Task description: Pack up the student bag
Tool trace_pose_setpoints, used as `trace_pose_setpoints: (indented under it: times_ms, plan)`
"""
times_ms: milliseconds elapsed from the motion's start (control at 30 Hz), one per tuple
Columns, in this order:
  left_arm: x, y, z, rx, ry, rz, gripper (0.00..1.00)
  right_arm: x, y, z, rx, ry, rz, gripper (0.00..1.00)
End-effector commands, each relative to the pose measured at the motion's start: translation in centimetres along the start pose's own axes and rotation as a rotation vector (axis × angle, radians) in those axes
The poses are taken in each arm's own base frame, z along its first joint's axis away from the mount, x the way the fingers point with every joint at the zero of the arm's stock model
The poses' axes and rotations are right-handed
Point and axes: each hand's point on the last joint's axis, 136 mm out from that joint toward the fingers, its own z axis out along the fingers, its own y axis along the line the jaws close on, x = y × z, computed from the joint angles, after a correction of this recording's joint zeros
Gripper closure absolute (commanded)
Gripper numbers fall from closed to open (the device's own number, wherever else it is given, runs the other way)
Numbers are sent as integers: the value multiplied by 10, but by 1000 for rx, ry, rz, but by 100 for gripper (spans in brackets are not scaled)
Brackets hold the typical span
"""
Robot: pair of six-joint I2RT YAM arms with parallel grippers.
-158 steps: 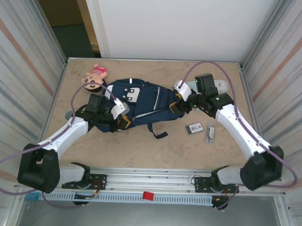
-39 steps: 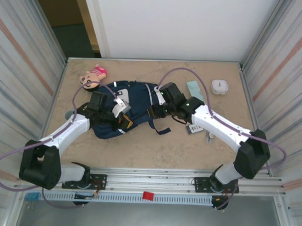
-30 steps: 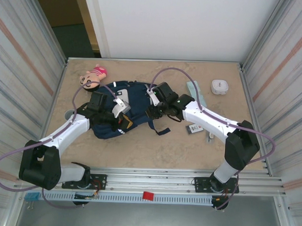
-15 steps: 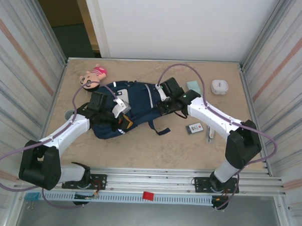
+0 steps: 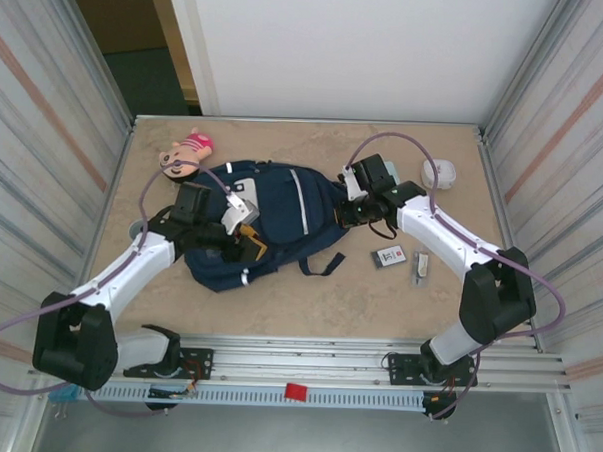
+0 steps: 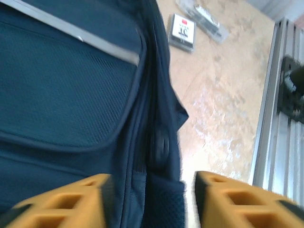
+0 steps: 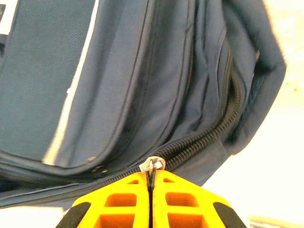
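Heads up, quite a bit changed in the last half second: your right claw (image 7: 151,176) has swung out away from the left arm and dragged that end of the student bag (image 5: 282,210) with it, so the bag lies stretched flatter between the two claws and its pale stripe (image 5: 301,200) shows plainly. That claw is pinched tight on the zipper pull (image 7: 152,164), with the zip's teeth running off up and to the right of the fingertips. Your left claw (image 6: 151,185), clamped a second ago, now has its orange fingers (image 6: 90,190) spread apart with the bag's dark edge lying in the gap, so it's let go. Around the right claw: a small card (image 5: 390,256) and a grey pen-shaped thing (image 5: 420,266) lie on the table just on its near side, and a white round case (image 5: 439,173) sits off past its far side. A pink doll (image 5: 185,153) lies beyond the left claw, touching the bag's corner. A loose strap (image 5: 320,264) trails out between the bag and the card.
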Motion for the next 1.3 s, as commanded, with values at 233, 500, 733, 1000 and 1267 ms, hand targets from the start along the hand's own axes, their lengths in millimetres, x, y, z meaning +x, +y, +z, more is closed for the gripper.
trace_pose_setpoints:
  times_ms: [233,500,733,1000,1267]
  plan:
    - [-5,36,-41,-448,-68,-544,22,11,7,-2,-61,8,87,100]
    - [49,63,-40,-570,-41,-916,21,10,-2,0,-30,34,143,69]
    - [62,75,-41,-626,-38,-948,21,-23,-5,11,-65,26,173,55]
    - [77,94,-34,-669,1,-933,22,-21,-37,69,5,106,250,66]
    - [72,139,-17,-688,24,-919,22,47,-15,72,-35,139,385,69]
